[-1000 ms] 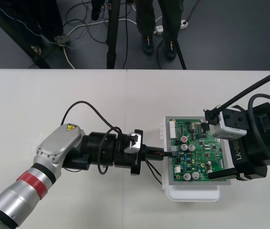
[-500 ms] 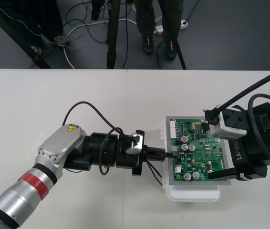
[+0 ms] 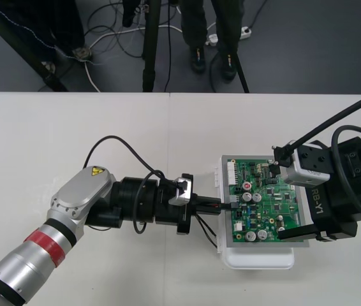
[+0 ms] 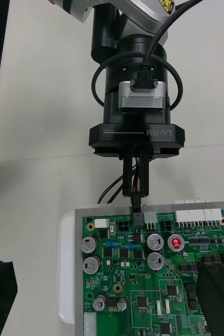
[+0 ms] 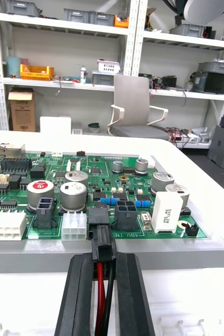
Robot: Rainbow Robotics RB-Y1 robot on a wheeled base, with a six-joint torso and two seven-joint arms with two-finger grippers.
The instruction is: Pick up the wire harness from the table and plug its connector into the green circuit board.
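The green circuit board point(image 3: 263, 204) sits on its white base point(image 3: 260, 258) at the right of the table. My left gripper point(image 3: 222, 205) reaches in from the left, shut on the rear end of the harness plug. The black plug point(image 5: 102, 241) sticks out past the fingertips and meets a black connector point(image 5: 98, 214) on the board's near edge. From the right wrist view the plug point(image 4: 137, 216) stands at the board's edge under the left gripper point(image 4: 137, 189). Loose wires point(image 3: 206, 231) hang below the fingers. My right gripper point(image 3: 314, 210) hovers over the board's right side, its fingers point(image 4: 216, 294) wide apart.
A white multi-pin header point(image 5: 6, 229) and round capacitors point(image 5: 72, 195) stand close beside the plug on the board. The left arm's black cable point(image 3: 113, 150) loops over the table. Bare table lies to the left and behind.
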